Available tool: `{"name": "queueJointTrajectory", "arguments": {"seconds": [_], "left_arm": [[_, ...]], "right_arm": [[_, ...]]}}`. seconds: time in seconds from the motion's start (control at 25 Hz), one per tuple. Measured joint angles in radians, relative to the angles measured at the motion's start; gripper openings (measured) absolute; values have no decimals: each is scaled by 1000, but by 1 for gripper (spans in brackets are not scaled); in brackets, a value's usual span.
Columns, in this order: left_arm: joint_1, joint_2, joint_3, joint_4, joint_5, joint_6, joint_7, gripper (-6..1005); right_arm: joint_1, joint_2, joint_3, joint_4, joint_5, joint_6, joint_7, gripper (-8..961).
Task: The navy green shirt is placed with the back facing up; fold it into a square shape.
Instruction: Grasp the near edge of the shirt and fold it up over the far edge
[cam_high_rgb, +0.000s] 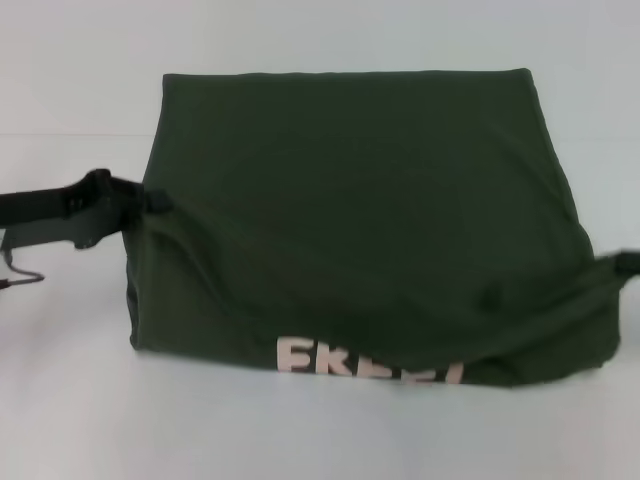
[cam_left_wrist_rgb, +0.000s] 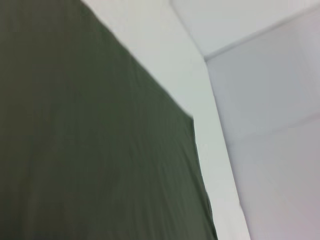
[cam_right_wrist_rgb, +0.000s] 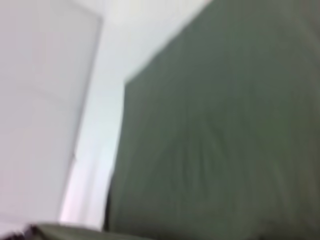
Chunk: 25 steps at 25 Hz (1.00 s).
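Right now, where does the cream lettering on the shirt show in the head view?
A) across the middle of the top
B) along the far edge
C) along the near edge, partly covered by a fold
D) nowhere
C: the cream lettering runs along the near edge of the shirt, its right part covered by a fold of cloth.

White bench (cam_high_rgb: 90, 420) fills the head view from the near edge to the far side, its surface plain, matte and evenly lit, with only soft, faint shadow. A faint horizontal line (cam_high_rgb: 70, 135) crosses the upper left of the head view, a seam in the white bench top. Left wrist view: a white strip of bench (cam_left_wrist_rgb: 210, 125) borders pale grey-white wall panels (cam_left_wrist_rgb: 270, 165), which meet at straight seams. Right wrist view: a similar light panel (cam_right_wrist_rgb: 40, 100) stands beside a bright white band (cam_right_wrist_rgb: 100, 135). Lighting diffuse throughout.
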Motion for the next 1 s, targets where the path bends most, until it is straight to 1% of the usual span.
{"name": "queueJointTrajectory", "arguments": {"seconds": [0.12, 0.32, 0.48, 0.52, 0.56, 0.76, 0.84, 0.96, 1.0], "left_arm": [[0, -14, 0, -24, -48, -77, 40, 33], [3, -52, 1, -54, -126, -229, 130, 34], [-7, -75, 2, -61, -144, -294, 187, 34], [-10, -80, 2, -61, -154, -311, 201, 34], [-12, -84, 2, -61, -165, -329, 213, 34], [-15, -99, 4, -61, -224, -410, 267, 34], [-16, -106, 5, -62, -245, -434, 289, 33], [-19, -130, 6, -63, -268, -479, 328, 33], [-19, -141, 6, -63, -277, -500, 349, 33]], "right_arm": [[4, 20, -1, 29, 74, 79, -4, 0], [-2, 62, 2, 41, 161, 226, -5, 0], [0, 85, 0, 43, 195, 308, -16, 1], [5, 98, -1, 43, 217, 343, -34, 1], [5, 98, -1, 43, 217, 343, -34, 1], [8, 120, -4, 52, 295, 430, -82, 1], [13, 123, -5, 66, 313, 457, -99, 1], [31, 129, -6, 95, 328, 503, -139, 1], [37, 138, -5, 102, 346, 523, -161, 1]]}}
